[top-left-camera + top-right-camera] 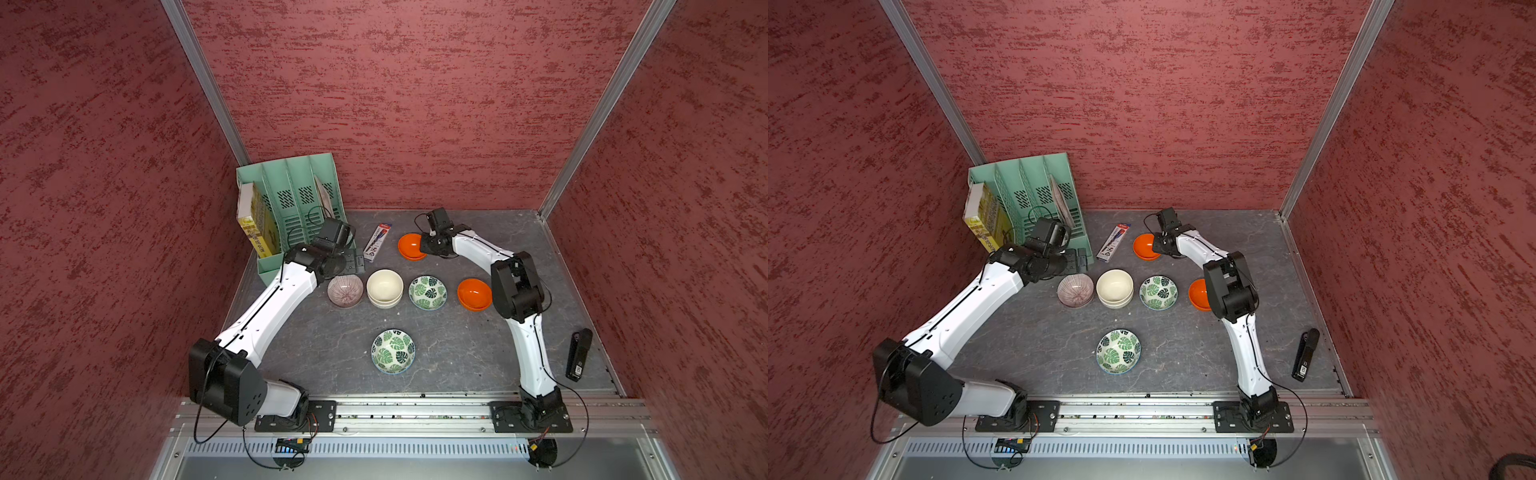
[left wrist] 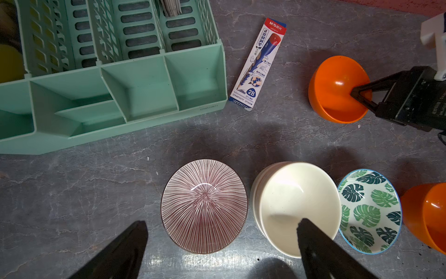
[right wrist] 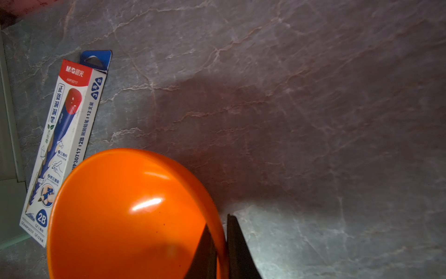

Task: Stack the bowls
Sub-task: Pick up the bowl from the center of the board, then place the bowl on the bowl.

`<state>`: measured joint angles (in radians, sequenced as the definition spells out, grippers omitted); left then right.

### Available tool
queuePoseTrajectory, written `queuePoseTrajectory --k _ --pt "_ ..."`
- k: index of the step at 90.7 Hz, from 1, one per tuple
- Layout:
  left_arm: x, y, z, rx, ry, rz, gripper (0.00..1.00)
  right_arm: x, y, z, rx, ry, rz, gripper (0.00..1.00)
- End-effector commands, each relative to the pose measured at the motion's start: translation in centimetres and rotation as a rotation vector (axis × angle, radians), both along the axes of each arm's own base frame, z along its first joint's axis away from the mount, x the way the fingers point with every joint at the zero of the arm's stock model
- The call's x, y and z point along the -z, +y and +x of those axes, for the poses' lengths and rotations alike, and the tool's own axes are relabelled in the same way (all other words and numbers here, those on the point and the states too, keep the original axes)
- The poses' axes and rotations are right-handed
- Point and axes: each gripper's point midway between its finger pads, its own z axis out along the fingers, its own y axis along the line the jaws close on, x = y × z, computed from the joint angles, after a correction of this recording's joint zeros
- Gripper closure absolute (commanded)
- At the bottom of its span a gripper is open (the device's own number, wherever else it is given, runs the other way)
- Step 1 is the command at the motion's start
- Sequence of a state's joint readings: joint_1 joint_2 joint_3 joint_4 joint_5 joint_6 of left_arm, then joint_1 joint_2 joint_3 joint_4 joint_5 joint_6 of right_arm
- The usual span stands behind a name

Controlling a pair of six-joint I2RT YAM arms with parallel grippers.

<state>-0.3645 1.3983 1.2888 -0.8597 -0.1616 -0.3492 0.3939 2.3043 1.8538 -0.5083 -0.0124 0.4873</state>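
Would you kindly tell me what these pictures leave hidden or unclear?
Near orange bowl: top view, half behind right arm.
Striped bowl: whether another nests beneath, unclear in every view.
Far orange bowl: right wrist view, cut off by the edge.
Stapler label: too small.

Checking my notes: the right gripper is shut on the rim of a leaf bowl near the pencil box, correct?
Not quite. The right wrist view shows the right gripper shut on the rim of an orange bowl, not a leaf one, near the pencil box.
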Motion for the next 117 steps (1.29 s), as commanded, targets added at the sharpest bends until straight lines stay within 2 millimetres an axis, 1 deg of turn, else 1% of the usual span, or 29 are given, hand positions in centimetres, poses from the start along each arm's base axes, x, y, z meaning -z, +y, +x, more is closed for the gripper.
queuePoseTrajectory --k 1,4,7,13,16,25,31,33,42,43,51,57,60,62,64,74,80,89,95,110,117 --pt "-0.2 0.0 0.1 0.009 -0.02 -0.006 0.0 -5.0 -0.7 0.4 0.039 -0.101 0.047 0.96" --pt "-0.2 -0.1 0.2 0.012 -0.022 -0.009 0.0 -5.6 -1.3 0.2 0.05 -0.11 0.055 0.96" --pt "-0.2 -0.1 0.2 0.013 -0.023 -0.011 0.0 -7.0 -1.8 0.0 0.059 -0.133 0.068 0.97" --pt "-0.1 -0.3 0.3 0.018 -0.024 -0.018 0.0 -8.2 -3.1 -0.8 0.079 -0.147 0.089 0.97" --pt "-0.1 -0.4 0.3 0.021 -0.026 -0.024 0.0 -9.4 -4.0 -1.2 0.093 -0.166 0.102 0.97" --pt "0.0 -0.8 0.5 0.029 -0.028 -0.038 0.0 -10.6 -7.0 -3.2 0.132 -0.175 0.105 0.97" --pt "0.1 -1.0 0.7 0.034 -0.027 -0.044 0.0 -10.2 -9.0 -5.0 0.155 -0.144 0.084 0.97" --pt "0.1 -1.1 0.8 0.037 -0.027 -0.047 0.0 -10.4 -9.7 -5.7 0.162 -0.143 0.078 0.97" --pt "0.0 -1.6 1.0 0.048 -0.033 -0.062 0.0 -9.8 -12.6 -9.0 0.201 -0.113 0.055 0.97" --pt "0.0 -1.6 1.1 0.049 -0.034 -0.062 0.0 -9.4 -12.9 -9.5 0.204 -0.103 0.052 0.97" --pt "0.1 -2.3 1.3 0.063 -0.028 -0.071 0.0 -8.7 -14.6 -12.5 0.222 -0.073 0.034 0.96" --pt "0.2 -2.8 1.6 0.075 -0.025 -0.073 0.0 -8.8 -15.3 -14.5 0.215 -0.061 0.021 0.96" --pt "0.2 -3.2 1.6 0.083 -0.024 -0.073 0.0 -8.4 -15.4 -15.4 0.209 -0.044 0.012 0.96" --pt "0.3 -3.3 1.7 0.085 -0.022 -0.071 0.0 -8.9 -15.6 -16.0 0.207 -0.051 0.012 0.96" --pt "0.2 -3.5 1.7 0.088 -0.022 -0.071 0.0 -8.9 -15.7 -16.6 0.201 -0.048 0.007 0.96" --pt "0.1 -4.2 1.7 0.104 -0.023 -0.073 0.0 -8.5 -16.4 -18.8 0.195 -0.022 -0.027 0.95" --pt "0.0 -4.5 1.6 0.109 -0.025 -0.073 0.0 -8.2 -16.9 -19.6 0.195 -0.009 -0.047 0.95" --pt "-0.2 -4.6 1.6 0.112 -0.029 -0.07 0.0 -7.6 -16.9 -20.1 0.178 0.01 -0.058 0.95" --pt "-0.3 -4.6 1.5 0.112 -0.031 -0.069 0.0 -6.8 -16.8 -20.2 0.17 0.029 -0.059 0.95" --pt "-0.7 -4.3 1.4 0.106 -0.036 -0.058 0.0 -4.9 -16.6 -19.9 0.158 0.062 -0.064 0.95" --pt "-0.8 -4.2 1.4 0.105 -0.039 -0.054 0.0 -4.4 -16.6 -19.8 0.156 0.07 -0.073 0.95"
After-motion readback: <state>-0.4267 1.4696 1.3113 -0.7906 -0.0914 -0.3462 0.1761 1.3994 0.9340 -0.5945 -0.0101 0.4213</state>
